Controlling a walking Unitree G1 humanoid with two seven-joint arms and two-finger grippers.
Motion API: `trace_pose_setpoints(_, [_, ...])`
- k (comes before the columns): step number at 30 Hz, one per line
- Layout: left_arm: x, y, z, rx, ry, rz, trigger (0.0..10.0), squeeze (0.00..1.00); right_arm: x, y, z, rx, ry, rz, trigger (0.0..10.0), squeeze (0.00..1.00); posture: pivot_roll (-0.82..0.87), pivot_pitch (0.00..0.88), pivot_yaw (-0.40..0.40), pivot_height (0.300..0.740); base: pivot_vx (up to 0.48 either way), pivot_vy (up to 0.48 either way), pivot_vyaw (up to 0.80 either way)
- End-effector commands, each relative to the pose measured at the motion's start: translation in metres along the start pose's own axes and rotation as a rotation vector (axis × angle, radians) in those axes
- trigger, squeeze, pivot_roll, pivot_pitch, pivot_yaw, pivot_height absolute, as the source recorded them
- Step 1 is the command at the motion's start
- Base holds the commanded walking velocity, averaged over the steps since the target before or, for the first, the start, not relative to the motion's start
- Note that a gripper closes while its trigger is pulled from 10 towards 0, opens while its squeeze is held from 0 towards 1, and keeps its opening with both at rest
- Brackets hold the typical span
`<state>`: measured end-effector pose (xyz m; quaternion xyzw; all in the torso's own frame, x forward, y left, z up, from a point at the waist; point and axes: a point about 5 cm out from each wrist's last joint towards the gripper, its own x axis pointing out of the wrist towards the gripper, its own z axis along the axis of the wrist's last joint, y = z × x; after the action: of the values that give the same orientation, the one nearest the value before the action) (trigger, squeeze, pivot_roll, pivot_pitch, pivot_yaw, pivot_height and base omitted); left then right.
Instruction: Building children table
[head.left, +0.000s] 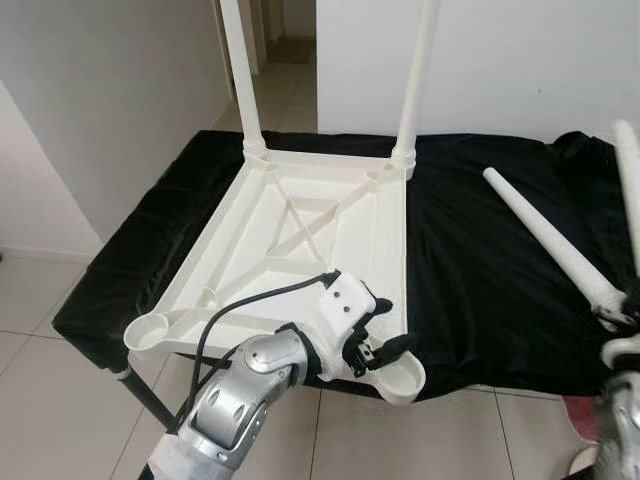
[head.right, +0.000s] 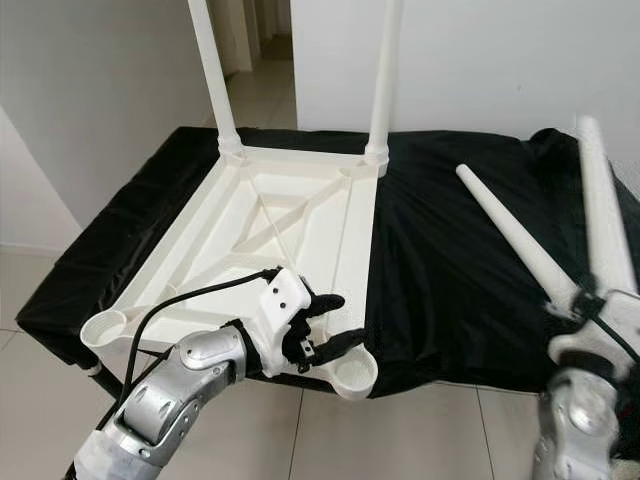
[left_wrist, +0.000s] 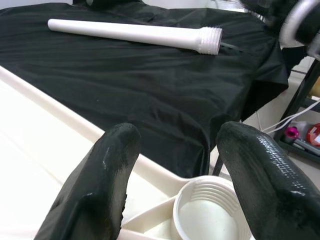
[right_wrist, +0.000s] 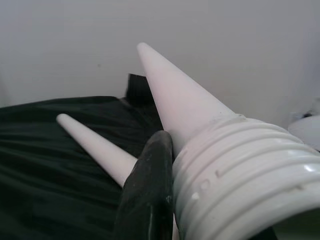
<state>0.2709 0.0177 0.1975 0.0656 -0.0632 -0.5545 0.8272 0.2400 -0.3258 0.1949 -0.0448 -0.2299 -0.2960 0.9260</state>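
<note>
- A black cloth is draped over the table that carries the parts; pale floor tiles and white walls surround it, and an open doorway is seen behind the far legs.
- Small items, one of them pink, are seen on a low shelf past the cloth's edge in the left wrist view; they cannot be identified.
- Four white legs are counted: two screwed upright into the far corners of the tabletop, one lying loose on the cloth to its right, one held.
- Two empty round sockets are counted at the near corners.
- The children's tabletop is laid upside down, white plastic, with a raised rim and crossed ribs underneath.
- The left gripper is held wide open just above the near right socket, nothing between its fingers.
- The right gripper is closed around the threaded end of the fourth leg, right of the tabletop, tip pointing up and away.
</note>
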Motion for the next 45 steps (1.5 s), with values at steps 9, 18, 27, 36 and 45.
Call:
trace_pose_setpoints(9, [0.002, -0.004, -0.002, -0.02, 0.004, -0.041, 10.0, 0.0, -0.028, -0.028, 0.003, -0.087, 0.063, -0.027, 10.0, 0.0, -0.11, 0.17, 0.091, 0.74, 0.0, 0.0, 0.0])
trace_pose_setpoints(18, [0.0, 0.0, -0.001, -0.011, 0.009, -0.04, 10.0, 0.0, -0.048, -0.031, -0.026, -0.074, 0.199, -0.003, 10.0, 0.0, -0.09, 0.168, 0.108, 0.74, 0.0, 0.0, 0.0])
trace_pose_setpoints(27, [-0.003, 0.006, 0.003, 0.012, 0.017, -0.025, 10.0, 0.0, -0.046, -0.009, -0.056, -0.116, 0.288, 0.178, 10.0, 0.0, -0.07, 0.161, 0.108, 0.74, 0.0, 0.0, 0.0])
trace_pose_setpoints(36, [0.002, 0.003, 0.004, 0.005, -0.002, -0.014, 10.0, 0.0, -0.05, 0.039, -0.07, -0.107, 0.311, 0.449, 10.0, 0.0, -0.06, 0.166, 0.084, 0.74, 0.0, 0.0, 0.0])
trace_pose_setpoints(45, [0.001, 0.004, 0.004, 0.011, 0.0, 0.002, 10.0, 0.0, -0.053, 0.068, -0.072, -0.039, 0.276, 0.507, 10.0, 0.0, -0.05, 0.164, 0.079, 0.74, 0.0, 0.0, 0.0])
